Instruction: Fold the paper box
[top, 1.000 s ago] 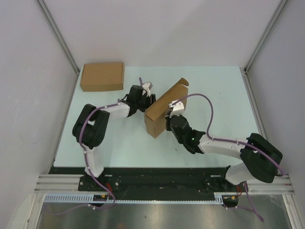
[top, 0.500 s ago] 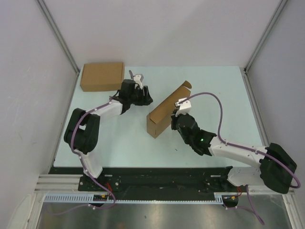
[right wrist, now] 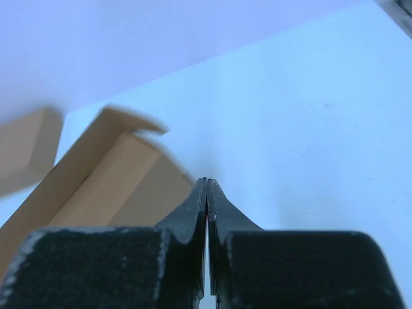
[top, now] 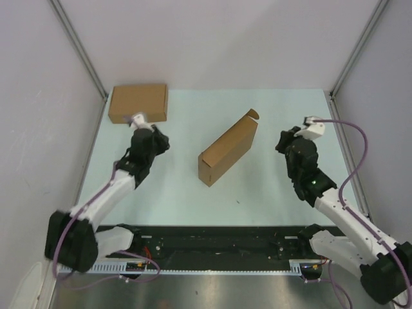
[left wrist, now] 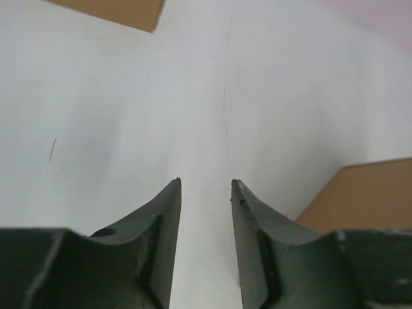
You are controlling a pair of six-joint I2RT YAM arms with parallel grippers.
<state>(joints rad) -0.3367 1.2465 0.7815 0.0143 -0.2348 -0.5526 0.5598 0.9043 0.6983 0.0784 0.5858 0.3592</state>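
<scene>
From overhead, the paper box (top: 228, 151) lay near the middle of the pale green table (top: 270, 187). It was a long, slim block of plain brown cardboard, set slantwise, with a small rounded tab sticking up at its far end. Neither arm touched it. The left gripper (top: 158, 140) hung well off to the left of the paper box, and the right gripper (top: 282, 141) stood off to its right. Beyond the paper box, far back and to the left, sat a second box (top: 138, 103), flat and squarish, of the same matte brown board.

Through the left wrist camera, the left gripper (left wrist: 206, 187) was released: two dark, smooth, wedge-shaped fingers (left wrist: 161, 219) with a clear gap and only bare table (left wrist: 129, 116) showing between them. A brown cardboard corner (left wrist: 119, 9) showed at the top edge and a brown cardboard slab (left wrist: 364, 193) low on the right; I could not tell which box either belonged to.

Through the right wrist camera, the right gripper (right wrist: 206, 183) was clenched, its black, grainy fingers (right wrist: 187, 215) pressed flat together with nothing held. The paper box (right wrist: 109, 190) lay ahead and to the left of them, apart, with crisp folded edges and the curved tab lifted. Left of the paper box, the second box (right wrist: 26, 158) was only a blur.
</scene>
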